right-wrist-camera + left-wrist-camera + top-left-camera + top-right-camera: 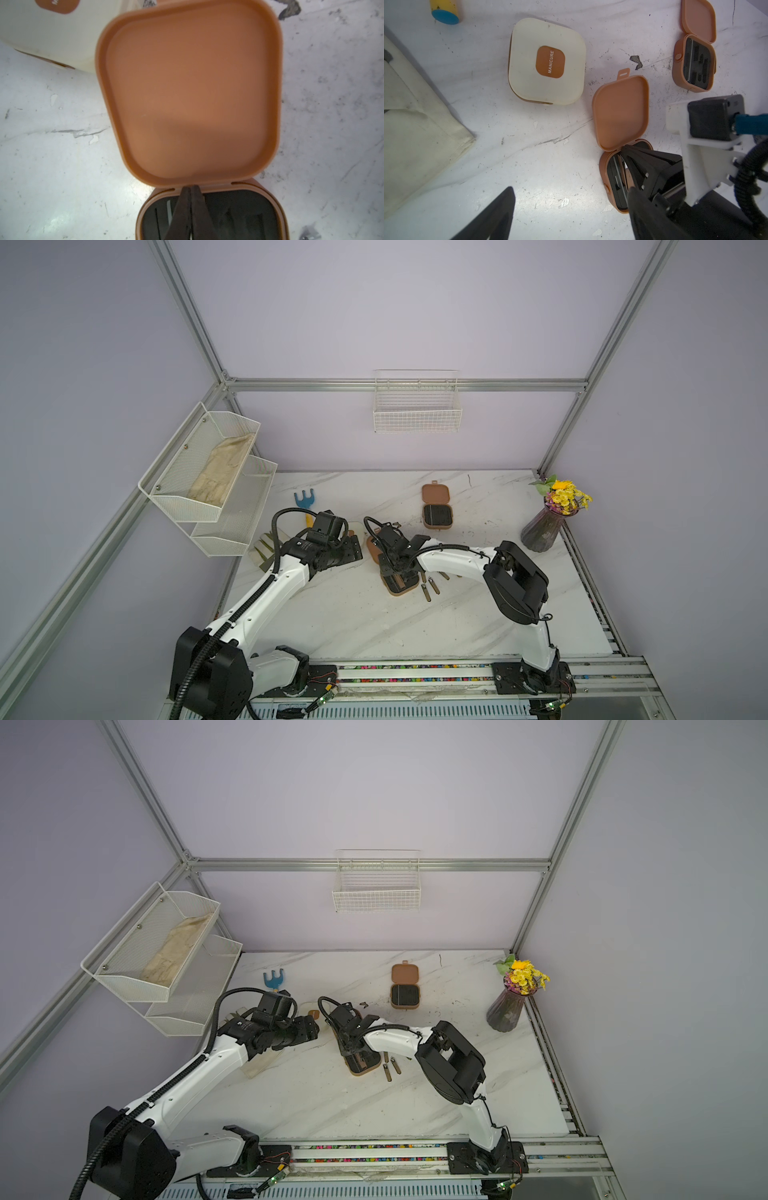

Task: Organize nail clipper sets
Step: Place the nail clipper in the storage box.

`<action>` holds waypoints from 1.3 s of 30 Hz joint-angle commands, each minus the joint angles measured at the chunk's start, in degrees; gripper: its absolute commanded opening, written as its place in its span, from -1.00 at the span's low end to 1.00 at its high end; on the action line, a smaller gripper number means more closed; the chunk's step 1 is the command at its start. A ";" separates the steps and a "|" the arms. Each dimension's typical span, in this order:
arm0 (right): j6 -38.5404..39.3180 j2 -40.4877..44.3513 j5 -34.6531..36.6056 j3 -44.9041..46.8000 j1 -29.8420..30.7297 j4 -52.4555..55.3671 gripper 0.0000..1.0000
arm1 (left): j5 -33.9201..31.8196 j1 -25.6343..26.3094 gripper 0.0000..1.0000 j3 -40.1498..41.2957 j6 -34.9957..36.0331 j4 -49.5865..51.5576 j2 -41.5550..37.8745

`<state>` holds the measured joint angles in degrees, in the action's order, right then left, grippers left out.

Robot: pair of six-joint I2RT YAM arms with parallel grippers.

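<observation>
Matt plastic brown case (187, 93), smooth cream case (527, 41), scuffed marble-look tabletop (529, 166).

A brown case (189, 93) lies on the scuffed white table (52, 166) with its lid folded back flat, the lid's bare inside facing up. The base is lined with black foam (239, 218) that has cut-out slots, and a slim silver piece (169, 208) sits in one of them. The right gripper (190, 192) reaches over the base with its jaws pressed together, tips at the hinge edge. A cream case (41, 41) with a brown label (58, 5) lies just beside the lid's corner.
</observation>
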<state>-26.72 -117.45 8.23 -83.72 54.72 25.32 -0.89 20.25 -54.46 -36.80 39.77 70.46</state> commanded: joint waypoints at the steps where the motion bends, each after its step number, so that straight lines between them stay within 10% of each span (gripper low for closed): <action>1: -1.67 -3.17 -1.89 0.17 -0.03 11.26 -0.85 | -0.27 -0.39 0.67 2.17 1.12 -1.09 -2.21; 11: 1.12 -0.97 -1.64 -14.20 -0.05 14.59 -0.72 | -2.94 -0.43 0.67 0.10 2.19 1.29 -3.83; 39: 0.97 -0.93 -2.12 -6.12 -0.05 17.43 -0.59 | -3.69 -0.46 0.68 0.40 1.90 1.81 -3.58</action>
<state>-25.26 -118.06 6.15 -90.39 54.68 41.21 -3.79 20.25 -54.46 -35.83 41.69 67.57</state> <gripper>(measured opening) 0.204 0.838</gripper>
